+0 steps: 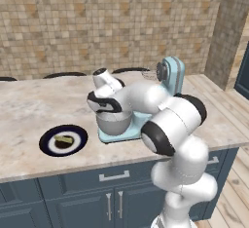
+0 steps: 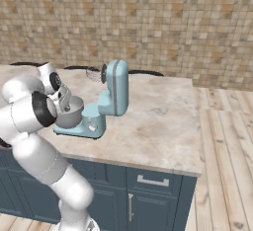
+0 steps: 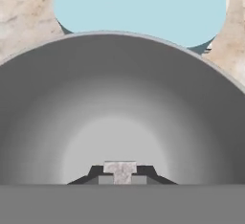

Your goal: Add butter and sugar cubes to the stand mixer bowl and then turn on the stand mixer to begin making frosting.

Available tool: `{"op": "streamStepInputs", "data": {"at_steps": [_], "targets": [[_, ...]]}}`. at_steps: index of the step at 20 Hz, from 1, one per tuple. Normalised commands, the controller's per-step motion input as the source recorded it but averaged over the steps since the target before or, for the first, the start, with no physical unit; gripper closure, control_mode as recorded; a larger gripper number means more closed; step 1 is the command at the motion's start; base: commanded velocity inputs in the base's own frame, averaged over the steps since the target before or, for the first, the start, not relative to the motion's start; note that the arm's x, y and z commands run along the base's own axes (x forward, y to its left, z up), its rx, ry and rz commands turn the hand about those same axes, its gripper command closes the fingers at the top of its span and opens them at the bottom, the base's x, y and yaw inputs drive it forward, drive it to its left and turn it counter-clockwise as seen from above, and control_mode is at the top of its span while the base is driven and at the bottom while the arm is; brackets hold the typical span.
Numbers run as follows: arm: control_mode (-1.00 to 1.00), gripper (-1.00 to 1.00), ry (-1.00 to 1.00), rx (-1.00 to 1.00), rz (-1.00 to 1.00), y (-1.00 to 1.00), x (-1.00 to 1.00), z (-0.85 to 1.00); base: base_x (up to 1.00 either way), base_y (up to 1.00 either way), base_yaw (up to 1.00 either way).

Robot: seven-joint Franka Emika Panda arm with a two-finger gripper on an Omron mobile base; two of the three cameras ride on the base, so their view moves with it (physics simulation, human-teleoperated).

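My gripper (image 3: pixel 120 174) hangs over the mouth of the grey metal stand mixer bowl (image 3: pixel 119 103), shut on a small greyish-white sugar cube (image 3: pixel 120 169) that shows between the dark fingertips. The bowl (image 1: pixel 115 122) sits on the flat base of the light blue stand mixer (image 1: pixel 170 73), whose head is tilted up with the whisk pointing left. From the right side the bowl (image 2: pixel 69 117) and mixer (image 2: pixel 114 89) stand near the counter's front left. The pale yellow-green butter (image 1: pixel 63 139) lies on a dark blue plate left of the mixer.
The dark blue plate (image 1: pixel 48 144) with a white ring rests near the counter's front edge. The marble counter (image 2: pixel 158 126) has bare room right of the mixer. A tiled wall runs behind it, and blue cabinets stand below.
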Motion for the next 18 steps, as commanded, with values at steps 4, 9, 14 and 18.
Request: {"op": "streamStepInputs", "data": {"at_steps": [4, 9, 14, 18], "targets": [[-1.0, 1.0, 0.05, 0.03, 0.0, 0.0, 0.26, -0.35, 0.0, 0.0, 0.0], [-1.0, -1.0, 0.04, 0.02, 0.0, 0.0, 0.22, -0.4, 0.0, 0.0, 0.0], [-1.0, -1.0, 0.02, 0.01, 0.0, 0.04, 0.06, -0.16, 0.0, 0.0, 0.0], [-1.0, -1.0, 0.0, 0.04, 0.0, 0.04, -0.01, 0.08, 0.0, 0.0, 0.0]]}}
